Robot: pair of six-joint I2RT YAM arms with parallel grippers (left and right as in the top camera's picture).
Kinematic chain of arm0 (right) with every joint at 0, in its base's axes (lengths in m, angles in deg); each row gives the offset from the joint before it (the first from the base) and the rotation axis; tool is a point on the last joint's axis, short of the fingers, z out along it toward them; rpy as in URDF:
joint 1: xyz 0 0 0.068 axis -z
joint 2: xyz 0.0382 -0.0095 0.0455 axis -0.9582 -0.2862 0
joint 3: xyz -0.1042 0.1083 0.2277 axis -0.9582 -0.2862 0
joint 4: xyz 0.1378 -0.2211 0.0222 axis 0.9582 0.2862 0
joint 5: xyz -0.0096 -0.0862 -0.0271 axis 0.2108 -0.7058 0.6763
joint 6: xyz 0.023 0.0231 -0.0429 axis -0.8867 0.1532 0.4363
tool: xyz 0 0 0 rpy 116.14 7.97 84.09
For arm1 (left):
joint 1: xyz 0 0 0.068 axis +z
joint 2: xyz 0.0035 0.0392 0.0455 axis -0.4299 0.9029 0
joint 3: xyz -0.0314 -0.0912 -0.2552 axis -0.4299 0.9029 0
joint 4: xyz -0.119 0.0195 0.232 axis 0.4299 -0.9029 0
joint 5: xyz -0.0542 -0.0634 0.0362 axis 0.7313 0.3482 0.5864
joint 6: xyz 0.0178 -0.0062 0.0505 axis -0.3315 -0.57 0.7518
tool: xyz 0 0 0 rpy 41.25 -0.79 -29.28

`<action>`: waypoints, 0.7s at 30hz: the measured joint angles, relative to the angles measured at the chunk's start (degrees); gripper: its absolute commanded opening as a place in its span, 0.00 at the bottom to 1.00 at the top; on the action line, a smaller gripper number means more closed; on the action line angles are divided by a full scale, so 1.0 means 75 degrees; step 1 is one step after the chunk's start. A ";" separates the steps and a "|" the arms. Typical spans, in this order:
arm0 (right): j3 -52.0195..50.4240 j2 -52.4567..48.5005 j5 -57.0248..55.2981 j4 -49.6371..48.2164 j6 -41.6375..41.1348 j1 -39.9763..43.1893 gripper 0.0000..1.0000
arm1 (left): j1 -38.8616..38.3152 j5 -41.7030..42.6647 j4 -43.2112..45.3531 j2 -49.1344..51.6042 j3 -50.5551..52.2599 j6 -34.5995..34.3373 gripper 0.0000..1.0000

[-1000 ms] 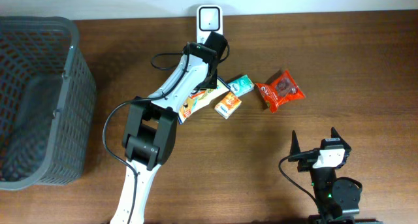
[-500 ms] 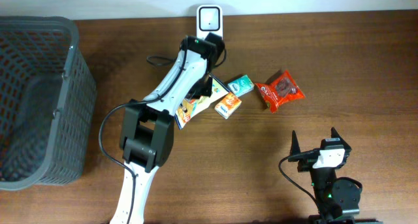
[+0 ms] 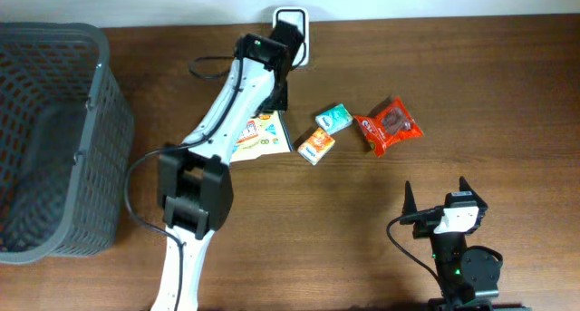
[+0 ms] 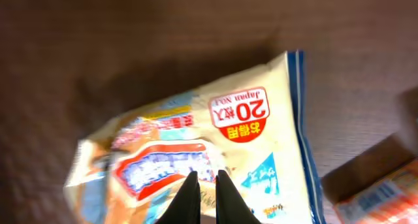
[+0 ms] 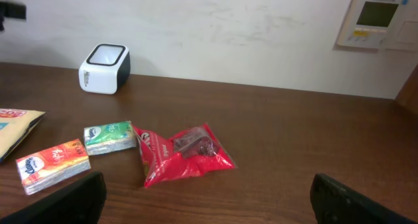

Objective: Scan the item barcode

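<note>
A cream snack bag point(image 3: 261, 137) with a red "20" badge lies flat on the table below the white barcode scanner point(image 3: 304, 37). My left gripper point(image 3: 276, 98) hangs between scanner and bag, the arm covering part of the scanner. In the left wrist view the black fingers point(image 4: 189, 194) stand only a sliver apart, nothing between them, with the bag point(image 4: 261, 139) beneath. My right gripper point(image 3: 436, 189) rests wide open at the front right, holding nothing. From the right wrist the scanner point(image 5: 104, 68) stands by the wall and the bag's corner point(image 5: 16, 129) shows at far left.
A dark mesh basket point(image 3: 54, 139) fills the left side. Right of the bag lie an orange box point(image 3: 316, 145), a green tissue pack point(image 3: 334, 119) and a red snack bag point(image 3: 390, 125). A wall runs along the far edge.
The left gripper swung from the middle items up toward the scanner. The snack bag it carried tilted now lies flat on the table, and the fingers have parted slightly.
</note>
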 measured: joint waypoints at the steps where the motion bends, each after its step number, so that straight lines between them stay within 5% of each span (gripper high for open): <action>1: 0.0000 0.0000 0.0000 0.0000 0.0000 0.0000 0.98 | 0.0000 0.0201 0.0076 0.0306 0.0152 -0.0009 0.01; 6: 0.0000 0.0000 0.0000 0.0003 0.0000 0.0000 0.98 | -0.0012 0.2323 0.0627 0.1035 0.0268 0.0627 0.07; 10: 0.0000 0.0000 0.0000 0.0000 0.0003 0.0000 0.98 | -0.0562 0.3229 0.1084 0.1035 0.0268 0.1437 0.00; 15: 0.0000 0.0000 0.0000 0.0000 0.0000 0.0000 0.98 | -0.0627 0.3465 0.0166 0.1137 -0.0766 0.2355 0.00; 21: 0.0000 0.0000 0.0000 0.0000 0.0000 0.0000 0.98 | 0.0487 0.2696 -0.0557 0.1139 -0.1763 0.2194 0.00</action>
